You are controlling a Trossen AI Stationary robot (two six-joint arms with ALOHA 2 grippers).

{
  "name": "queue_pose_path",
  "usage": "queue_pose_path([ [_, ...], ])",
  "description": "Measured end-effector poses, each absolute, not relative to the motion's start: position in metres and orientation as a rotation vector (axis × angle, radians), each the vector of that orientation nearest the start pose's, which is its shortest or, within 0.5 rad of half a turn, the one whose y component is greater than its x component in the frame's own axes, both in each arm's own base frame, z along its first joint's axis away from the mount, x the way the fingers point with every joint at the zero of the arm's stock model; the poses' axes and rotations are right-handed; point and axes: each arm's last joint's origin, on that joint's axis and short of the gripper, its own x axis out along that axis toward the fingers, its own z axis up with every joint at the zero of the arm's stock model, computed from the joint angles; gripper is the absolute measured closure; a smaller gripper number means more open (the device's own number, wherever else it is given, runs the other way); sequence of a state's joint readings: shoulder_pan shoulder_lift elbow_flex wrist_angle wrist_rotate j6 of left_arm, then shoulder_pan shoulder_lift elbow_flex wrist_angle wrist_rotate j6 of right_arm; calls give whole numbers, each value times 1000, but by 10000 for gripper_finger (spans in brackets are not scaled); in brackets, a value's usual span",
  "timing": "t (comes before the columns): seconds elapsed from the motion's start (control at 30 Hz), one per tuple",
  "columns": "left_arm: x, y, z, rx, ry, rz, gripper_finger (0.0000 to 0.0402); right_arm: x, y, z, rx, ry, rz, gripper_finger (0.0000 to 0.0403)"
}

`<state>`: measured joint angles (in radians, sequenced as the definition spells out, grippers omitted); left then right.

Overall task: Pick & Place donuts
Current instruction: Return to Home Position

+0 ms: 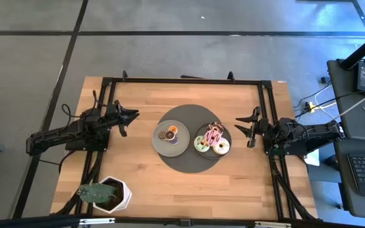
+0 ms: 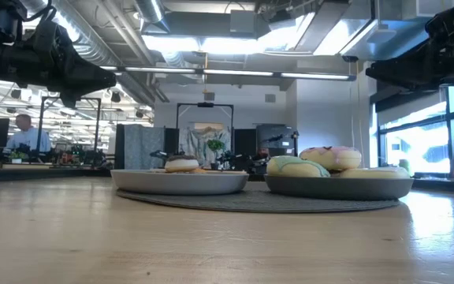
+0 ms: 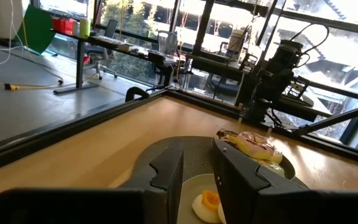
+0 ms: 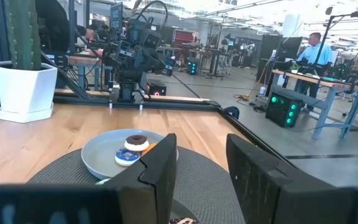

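**Sorted and at rest.** The mini donuts (image 1: 172, 133) lay grouped on the grey plate (image 2: 180, 184). The larger iced donuts (image 1: 211, 139) were heaped on the dark plate (image 2: 337, 188) just beside it. Both plates sat on a round dark mat (image 1: 189, 163) at the middle of the wooden table (image 1: 170, 196). We read the split as the point of the job: small rings to one dish, big ones to the other. We could see none lying loose on the wood. On that showing we judged the placing finished, with only the parking of the arms left.

The left gripper (image 1: 130, 122) hung off the grey plate's outer side, apart from it, its two fingers spread with nothing between them. The right gripper (image 1: 239, 126) mirrored it beside the dark plate, near the rim but not touching, fingers likewise parted and empty. Each arm lay low along its own side of the table, forearm level and nose turned inward toward the plates. From table height both showed well above the wood. We took that raised, inward-facing stance as a way of keeping the fingers clear of the piled donuts. A potted cactus (image 1: 105, 193) stood at a corner on the left arm's side, well apart from the plates.
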<state>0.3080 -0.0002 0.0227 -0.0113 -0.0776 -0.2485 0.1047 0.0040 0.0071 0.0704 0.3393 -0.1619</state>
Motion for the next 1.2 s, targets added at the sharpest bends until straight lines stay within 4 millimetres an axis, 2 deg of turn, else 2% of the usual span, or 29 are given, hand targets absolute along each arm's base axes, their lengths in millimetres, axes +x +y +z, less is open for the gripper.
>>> queue_pose_path([
  [1.2,91,31,170,-244,-59,383,323,96,0,172,-145,-52,-240,261],
])
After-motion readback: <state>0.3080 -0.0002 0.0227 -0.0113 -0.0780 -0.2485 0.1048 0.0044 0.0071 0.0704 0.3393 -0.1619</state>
